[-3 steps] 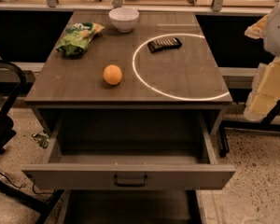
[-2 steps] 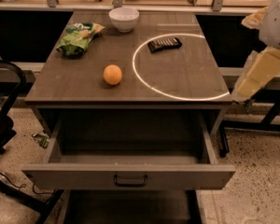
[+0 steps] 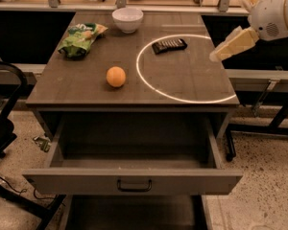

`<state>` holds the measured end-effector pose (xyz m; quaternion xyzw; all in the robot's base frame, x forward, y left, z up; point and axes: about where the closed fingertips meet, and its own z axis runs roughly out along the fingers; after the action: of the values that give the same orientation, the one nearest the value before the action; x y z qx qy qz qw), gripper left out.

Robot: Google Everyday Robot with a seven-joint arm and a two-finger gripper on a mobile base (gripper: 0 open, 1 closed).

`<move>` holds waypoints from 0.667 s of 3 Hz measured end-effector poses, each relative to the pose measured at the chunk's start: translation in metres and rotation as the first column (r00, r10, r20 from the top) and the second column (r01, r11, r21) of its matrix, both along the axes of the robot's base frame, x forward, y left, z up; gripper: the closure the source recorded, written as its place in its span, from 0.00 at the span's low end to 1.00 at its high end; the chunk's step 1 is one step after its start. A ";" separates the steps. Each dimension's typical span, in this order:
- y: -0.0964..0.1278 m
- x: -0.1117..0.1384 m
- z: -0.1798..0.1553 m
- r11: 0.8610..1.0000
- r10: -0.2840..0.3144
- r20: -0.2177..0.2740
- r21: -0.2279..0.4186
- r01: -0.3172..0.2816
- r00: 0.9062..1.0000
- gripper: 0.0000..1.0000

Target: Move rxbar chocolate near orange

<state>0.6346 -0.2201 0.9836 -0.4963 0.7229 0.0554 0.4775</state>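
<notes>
I find no brand or wording that I can read: the rxbar chocolate (image 3: 169, 45) shows only pale stripes across its dark wrapper, and the print on the green snack bag (image 3: 81, 38) is not legible. The bar lies flat on the grey table (image 3: 192, 85), in the rear part of the top and right of centre, just inside the far edge of a bright ring of light (image 3: 149, 83) cast on the surface. Its long axis runs roughly left to right across the table, with the right end turned slightly toward the back. The orange (image 3: 115, 76) sits outside the ring on its left side, toward the front and left of the bar and apart from it. A white bowl (image 3: 127, 19) stands at the back edge, with the green bag to its left. The drawer (image 3: 134, 181) below the top is pulled out. The gripper (image 3: 216, 56) hangs in the air off the table's right edge, to the right of the bar, touching nothing; it is open.
</notes>
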 end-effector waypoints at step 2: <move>0.001 0.045 -0.002 0.994 -0.014 0.049 0.109 0.009 0.999 0.00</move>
<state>0.6792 -0.2186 0.9820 -0.4665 0.7095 0.0795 0.5221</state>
